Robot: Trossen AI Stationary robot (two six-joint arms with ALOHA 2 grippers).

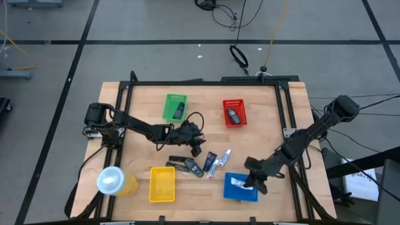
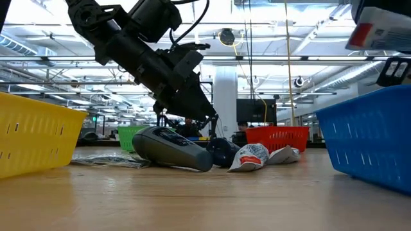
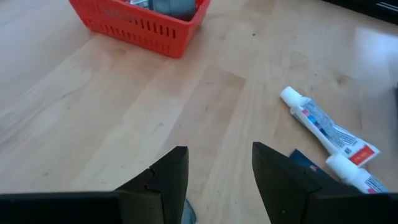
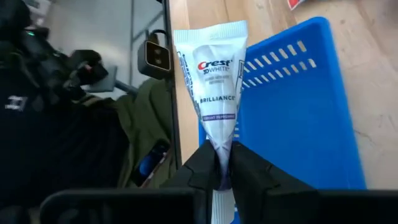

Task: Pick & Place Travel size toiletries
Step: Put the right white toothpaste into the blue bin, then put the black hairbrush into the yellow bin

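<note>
the right claw (image 4: 222, 167) is pinched shut on a white toothpaste tube (image 4: 211, 81) with red and blue lettering, gripping it near its narrow end so the flat crimped end sticks out, over the blue basket (image 1: 241, 187) at the near right of the wooden surface (image 1: 262, 119). the left claw (image 3: 217, 174) hangs with its fingers parted and nothing between them, over the middle of the surface. just near of it lie more small tubes (image 1: 222, 160) and dark oblong pieces (image 1: 190, 166). the red basket (image 1: 235, 113) holds a dark grey item, the green basket (image 1: 174, 107) a dark one too; the yellow basket (image 1: 162, 184) shows nothing inside.
</note>
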